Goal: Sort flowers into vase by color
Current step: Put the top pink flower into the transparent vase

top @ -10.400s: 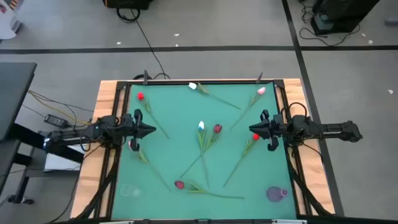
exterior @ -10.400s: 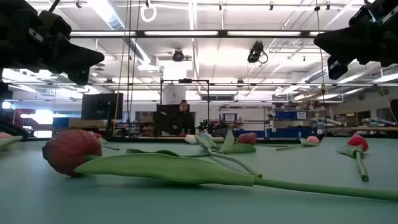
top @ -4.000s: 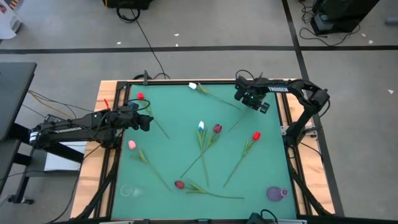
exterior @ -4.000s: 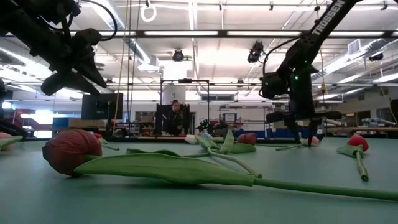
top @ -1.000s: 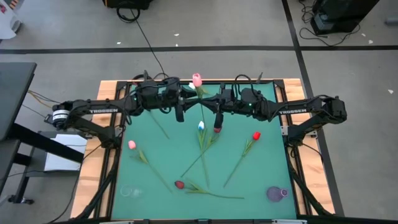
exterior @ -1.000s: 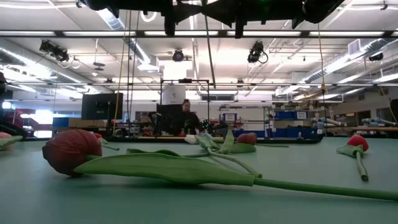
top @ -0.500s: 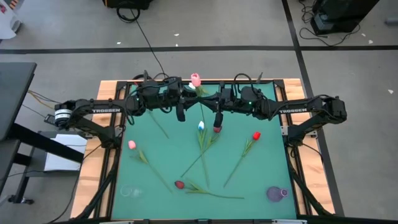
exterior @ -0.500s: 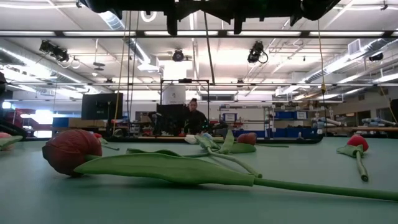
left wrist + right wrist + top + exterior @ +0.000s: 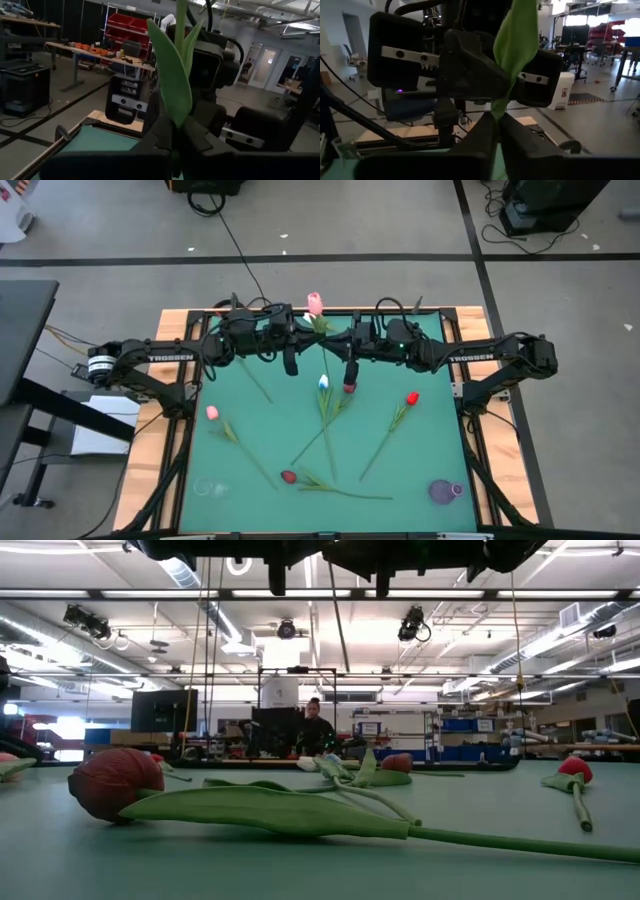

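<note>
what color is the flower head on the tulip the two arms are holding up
Pink, seen best in the high view.

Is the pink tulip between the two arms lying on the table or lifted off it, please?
Lifted: the pink tulip hangs between the left gripper and right gripper, both shut on its stem above the table.

1. You brought both arms from the table's (image 9: pixel 250 480) side edges to its far middle, where they met high above the mat.
2. Your right tool (image 9: pixel 338 343) lifted the pink tulip (image 9: pixel 315 304) off the far right corner and carried it there.
3. Your left tool (image 9: pixel 300 340), open a second ago, closed on that tulip's stem, just across from the right tool.
</note>
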Available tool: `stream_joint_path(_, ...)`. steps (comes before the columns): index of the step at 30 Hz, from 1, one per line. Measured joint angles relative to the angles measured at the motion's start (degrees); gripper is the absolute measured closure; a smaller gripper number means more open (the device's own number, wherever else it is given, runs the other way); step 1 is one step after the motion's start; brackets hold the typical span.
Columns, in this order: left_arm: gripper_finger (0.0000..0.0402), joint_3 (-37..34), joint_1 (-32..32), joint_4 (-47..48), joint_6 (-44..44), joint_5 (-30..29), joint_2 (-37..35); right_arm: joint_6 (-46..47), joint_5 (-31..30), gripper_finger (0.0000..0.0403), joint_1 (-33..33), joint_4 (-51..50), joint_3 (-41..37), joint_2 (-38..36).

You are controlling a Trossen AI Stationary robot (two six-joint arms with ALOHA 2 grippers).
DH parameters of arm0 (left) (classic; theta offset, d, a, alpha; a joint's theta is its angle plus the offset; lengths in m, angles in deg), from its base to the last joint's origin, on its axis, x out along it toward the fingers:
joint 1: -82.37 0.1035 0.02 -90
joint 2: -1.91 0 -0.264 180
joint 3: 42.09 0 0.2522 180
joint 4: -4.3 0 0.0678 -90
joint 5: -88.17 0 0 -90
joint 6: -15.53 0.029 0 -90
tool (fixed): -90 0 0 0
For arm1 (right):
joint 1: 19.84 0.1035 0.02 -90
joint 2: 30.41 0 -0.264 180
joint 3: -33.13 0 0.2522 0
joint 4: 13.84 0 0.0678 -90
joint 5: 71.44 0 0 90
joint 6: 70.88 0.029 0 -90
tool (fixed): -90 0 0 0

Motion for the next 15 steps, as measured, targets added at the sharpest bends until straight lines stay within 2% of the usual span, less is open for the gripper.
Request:
stream_joint_path(3,0.0393,0.0,0.0,1.6,1.71,-0.03,-0.34,-0.37,-3.04,0.0305,0.02,-2.75,-0.02,-1.25)
stream_joint_path(7,0.0394,-0.04,0.0,6.68,4.56,-1.95,-3.88,0.39,-6.43,0.0249,-0.99,-15.62,0.0,-8.11)
stream_joint_path(10,0.0395,-0.04,0.0,12.2,7.2,-3.2,-7.27,-0.46,-6.04,0.0239,-2.05,-25.34,-0.1,-14.95)
stream_joint_path(15,0.0395,-0.02,-0.09,15.5,10.05,-3.32,-12.38,-4.75,-3.63,0.0256,-2.19,-35.93,-0.13,-28.02)
